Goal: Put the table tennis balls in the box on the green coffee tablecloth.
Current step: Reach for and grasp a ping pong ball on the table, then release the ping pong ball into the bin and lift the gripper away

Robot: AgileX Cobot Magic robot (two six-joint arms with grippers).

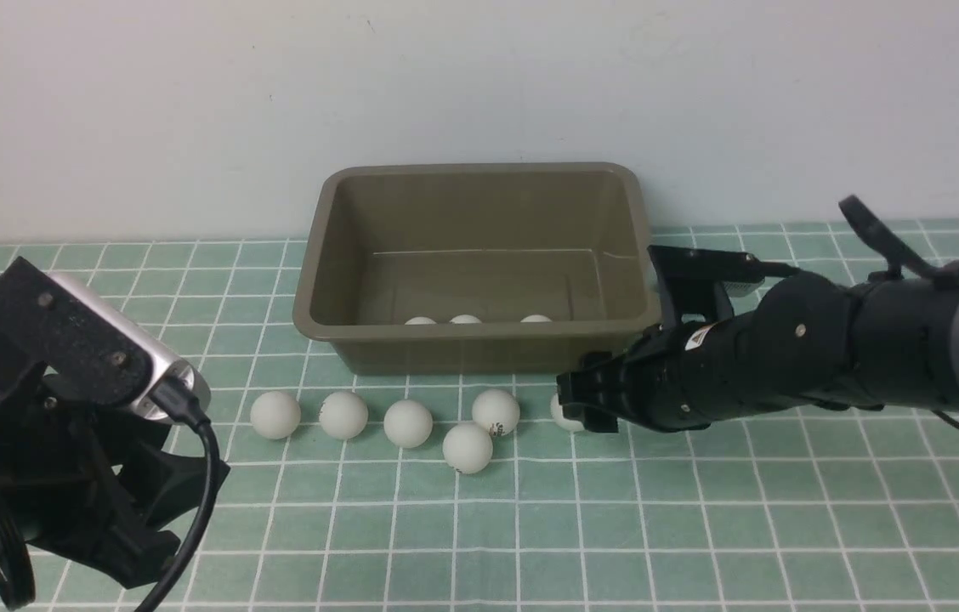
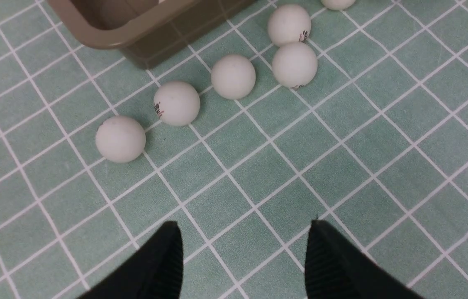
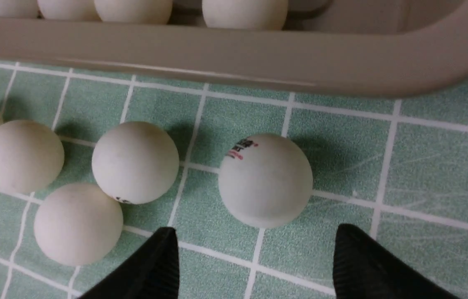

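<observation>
Table tennis balls (image 1: 408, 423) are split between two places. Some already lie in the box (image 1: 479, 353) at the centre of the front view: three tops clear its near rim there, and the right wrist view shows what looks like four. Six more wait on the green coffee tablecloth (image 1: 700, 510) in a loose row just in front of the box, a little below centre frame. Five of these sit in the open, one slightly nearer the camera and about touching its neighbour. The sixth, the rightmost ball (image 3: 265, 180), is half hidden in the front view behind the right gripper (image 3: 254, 245). That gripper is low over the cloth with its jaws spread wide and nothing between them. The printed ball lies just beyond the fingertips, in line with the gap and not yet touched. The left gripper (image 2: 244, 253) sits in the lower left of the front view, well apart from the row, equally released and empty over bare cloth. We judge the step in hand to be the approach for this ball, with roughly a third of the job done. Next, we think the right arm needs to ease forward until the fingers straddle the ball at its widest. It should then close gently, since so light and smooth a sphere could roll away or nudge the ball beside it, before lifting over the rim just behind.
</observation>
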